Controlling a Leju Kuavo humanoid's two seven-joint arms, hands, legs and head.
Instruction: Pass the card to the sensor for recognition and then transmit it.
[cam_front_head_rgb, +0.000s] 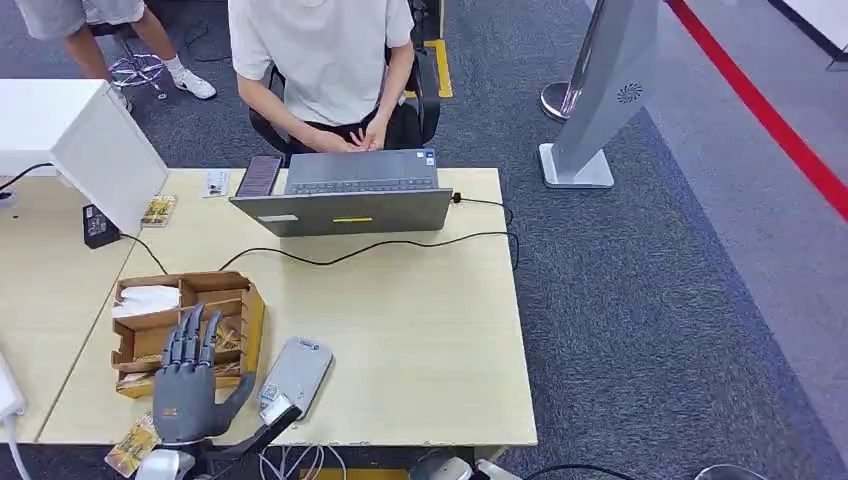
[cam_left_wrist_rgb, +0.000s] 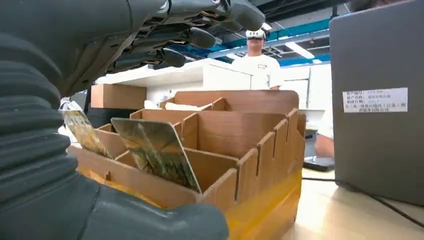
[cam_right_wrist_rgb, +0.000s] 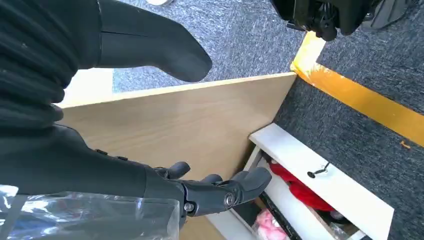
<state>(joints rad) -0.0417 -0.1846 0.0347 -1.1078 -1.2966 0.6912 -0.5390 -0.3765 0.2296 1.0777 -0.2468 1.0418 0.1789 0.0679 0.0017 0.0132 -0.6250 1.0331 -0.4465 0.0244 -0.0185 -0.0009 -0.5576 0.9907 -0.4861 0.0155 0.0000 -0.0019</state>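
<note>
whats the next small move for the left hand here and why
Probably lower the left hand a little and close its fingers on a card in the wooden organizer. The hand hovers open above the box holding nothing, and the cards stand upright in the slots just beyond its fingers, so a pick has to precede the sensor.

Honestly nothing I can actually read here. My left wrist view catches a white sticker (cam_left_wrist_rgb: 374, 100) with small printed lines on the grey laptop lid (cam_left_wrist_rgb: 380, 60), way too blurry.
</note>
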